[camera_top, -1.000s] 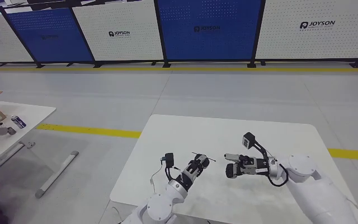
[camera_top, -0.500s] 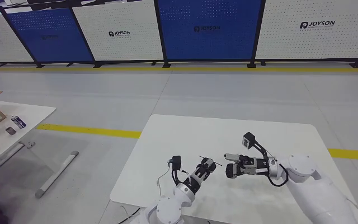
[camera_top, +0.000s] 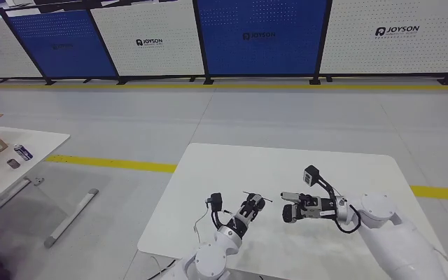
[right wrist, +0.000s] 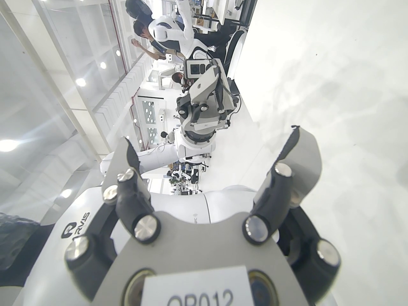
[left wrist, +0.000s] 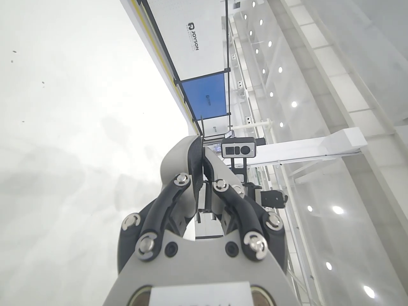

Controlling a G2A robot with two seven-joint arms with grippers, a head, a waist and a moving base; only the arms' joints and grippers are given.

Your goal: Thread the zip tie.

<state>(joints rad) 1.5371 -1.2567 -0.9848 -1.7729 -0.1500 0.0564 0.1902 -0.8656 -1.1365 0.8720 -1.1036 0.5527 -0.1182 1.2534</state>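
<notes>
**Zip tie pinched, right jaws wide**

Both held over the near half of the desk, bare surface stretching out to the far edge. Left jaws clamped on the zip tie, thin black tip poking past them. Right jaws apart, level, facing the left jaws across a small gap.

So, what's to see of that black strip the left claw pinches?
The zip tie is a thin black strip, plastic by its look, straight where it shows. The left gripper is shut on it, so a short end pokes out beyond it, over the white table, apart from the open right gripper.
</notes>
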